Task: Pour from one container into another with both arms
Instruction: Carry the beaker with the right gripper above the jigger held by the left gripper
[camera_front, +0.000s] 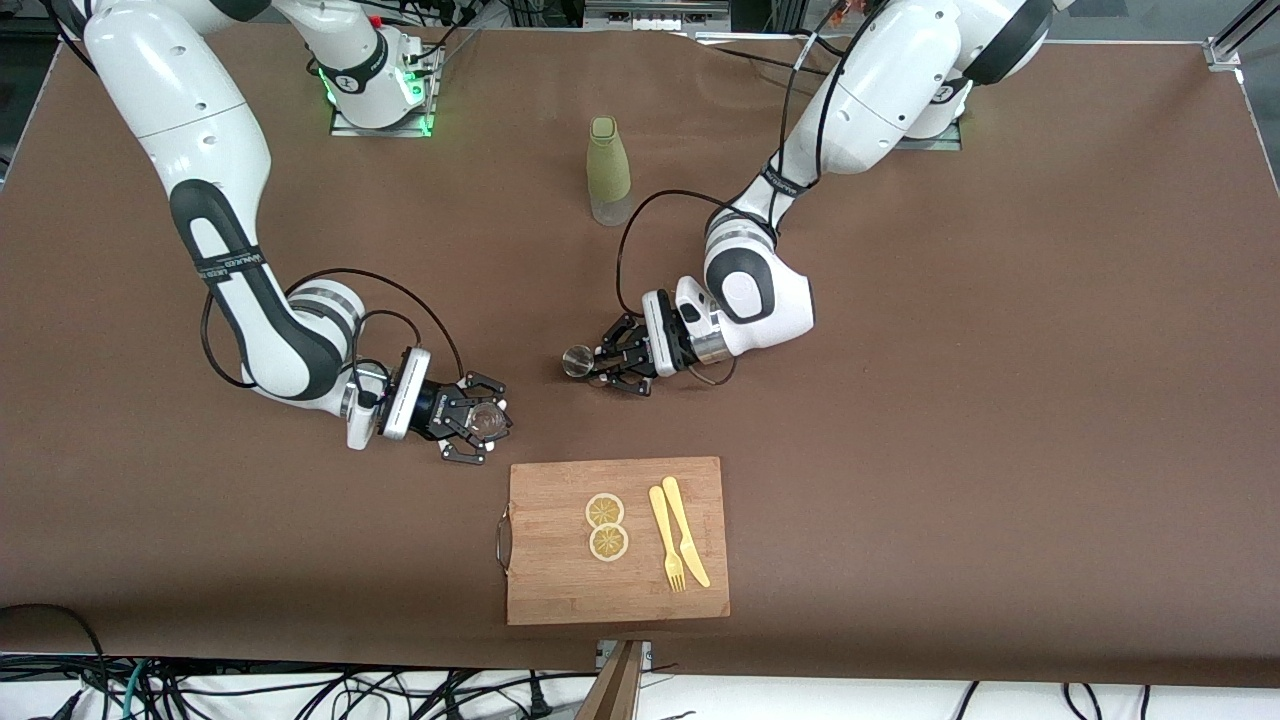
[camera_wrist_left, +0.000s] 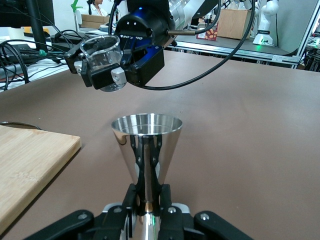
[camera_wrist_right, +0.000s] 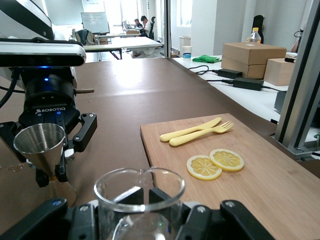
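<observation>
My right gripper (camera_front: 487, 421) is shut on the small clear glass tumbler (camera_front: 489, 419), held over the bare table off the cutting board's corner toward the right arm's end. In the right wrist view the tumbler (camera_wrist_right: 140, 197) stands upright between the fingers. My left gripper (camera_front: 592, 363) is shut on the waist of the silver hourglass jigger (camera_front: 577, 361), low over the brown table. The left wrist view shows the jigger (camera_wrist_left: 146, 142) upright with its mouth up. The tumbler (camera_wrist_left: 101, 56) hangs a little apart from the jigger and higher.
A wooden cutting board (camera_front: 560, 590) lies near the table's front edge with two lemon slices (camera_front: 606, 526) and a yellow knife and fork (camera_front: 678, 543). A tall olive-green bottle (camera_front: 608, 170) stands between the arms' bases. Cables loop off both wrists.
</observation>
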